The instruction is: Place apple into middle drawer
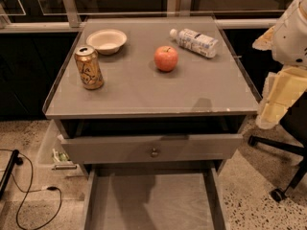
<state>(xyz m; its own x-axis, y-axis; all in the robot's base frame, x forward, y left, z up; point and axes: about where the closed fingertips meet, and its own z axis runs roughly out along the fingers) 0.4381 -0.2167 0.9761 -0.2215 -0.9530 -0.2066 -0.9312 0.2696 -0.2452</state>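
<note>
The apple (166, 58), red with yellowish patches, sits on the grey cabinet top (144, 90), right of centre and toward the back. The middle drawer (152, 202) is pulled out wide at the bottom of the view and shows a bare flat grey floor and low side walls. Above it is a grey drawer front with a small round knob (154, 152), slightly pulled out. My arm, white and pale yellow, hangs at the right edge beside the cabinet. Its gripper (268, 114) is at the lower end, off the cabinet's right front corner and well away from the apple.
On the cabinet top stand a gold soda can (88, 67) at front left, a white bowl (106, 40) at back left and a plastic bottle (194, 41) lying at back right. A chair base with castors (279, 193) is on the floor right; a cable (29, 195) and a clear bin (52, 150) left.
</note>
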